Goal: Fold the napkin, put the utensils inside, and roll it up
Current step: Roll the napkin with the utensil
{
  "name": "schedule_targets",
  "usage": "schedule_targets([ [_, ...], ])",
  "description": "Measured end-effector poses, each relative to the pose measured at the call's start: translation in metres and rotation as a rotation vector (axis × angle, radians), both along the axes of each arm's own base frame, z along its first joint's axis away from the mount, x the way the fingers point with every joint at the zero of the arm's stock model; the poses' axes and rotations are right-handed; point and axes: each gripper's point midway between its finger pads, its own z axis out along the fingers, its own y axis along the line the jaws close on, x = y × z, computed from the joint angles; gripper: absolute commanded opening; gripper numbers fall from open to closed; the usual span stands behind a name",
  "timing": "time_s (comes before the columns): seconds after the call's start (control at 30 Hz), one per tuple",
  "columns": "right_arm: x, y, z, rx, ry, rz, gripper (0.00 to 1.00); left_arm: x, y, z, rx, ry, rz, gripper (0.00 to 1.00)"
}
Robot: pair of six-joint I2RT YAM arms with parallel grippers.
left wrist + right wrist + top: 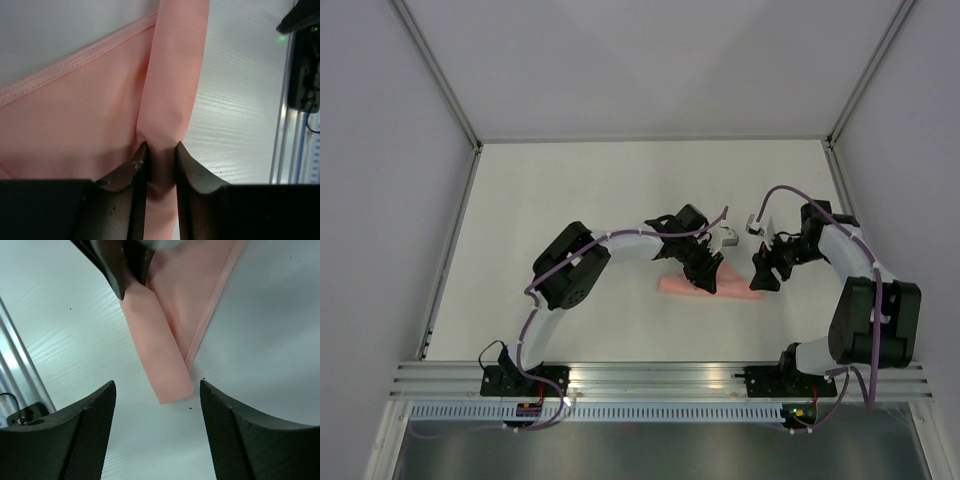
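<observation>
The thin salmon-pink cloth napkin (175, 65) lies partly rolled on the white table (235, 125), the left gripper (161, 150) pinching its roll while the right gripper (156, 385) hangs spread over its end, so a one-sided tug could unwind it.

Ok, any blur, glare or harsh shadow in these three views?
Top external: even light, no glare, napkin small but sharp. Left wrist: left gripper dark and underexposed, napkin crisp. Right wrist: right gripper dark too, mild sheen on the table.
</observation>
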Motion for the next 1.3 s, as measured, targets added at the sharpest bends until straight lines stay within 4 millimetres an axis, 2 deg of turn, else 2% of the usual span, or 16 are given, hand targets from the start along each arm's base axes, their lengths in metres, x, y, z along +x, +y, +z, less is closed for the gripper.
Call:
schedule_targets([
  [0.1, -0.014, 0.007, -0.005, -0.047, -0.106, 0.006, 0.76, -0.002, 0.003, 0.0, 0.007, 0.105, 0.009, 0.23],
  [0.2, -0.013, 0.02, -0.006, -0.102, -0.257, 0.035, 0.78, -0.003, 0.008, -0.001, 0.023, 0.207, 0.028, 0.23],
  [0.3, -0.015, 0.042, -0.012, -0.141, -0.374, 0.098, 0.78, -0.003, 0.009, -0.001, 0.034, 0.292, 0.045, 0.23],
  [0.47, -0.017, 0.075, -0.023, -0.162, -0.42, 0.19, 0.77, -0.002, 0.01, -0.001, 0.051, 0.385, 0.079, 0.23],
  [0.73, -0.015, 0.09, -0.053, -0.245, -0.431, 0.232, 0.72, -0.003, 0.011, -0.002, 0.075, 0.452, 0.11, 0.23],
  [0.83, -0.013, 0.093, -0.058, -0.261, -0.442, 0.231, 0.64, -0.001, 0.012, -0.001, 0.078, 0.465, 0.122, 0.29],
  [0.87, -0.012, 0.094, -0.058, -0.263, -0.445, 0.227, 0.55, -0.001, 0.012, -0.001, 0.08, 0.468, 0.125, 0.32],
  [0.93, -0.008, 0.094, -0.059, -0.27, -0.451, 0.213, 0.45, -0.001, 0.012, -0.002, 0.081, 0.471, 0.132, 0.36],
  [0.97, -0.008, 0.093, -0.06, -0.272, -0.446, 0.211, 0.36, 0.0, 0.013, -0.002, 0.08, 0.472, 0.137, 0.37],
  [1.3, -0.007, 0.098, -0.06, -0.27, -0.404, 0.24, 0.3, 0.017, 0.03, 0.004, 0.055, 0.401, 0.268, 0.49],
])
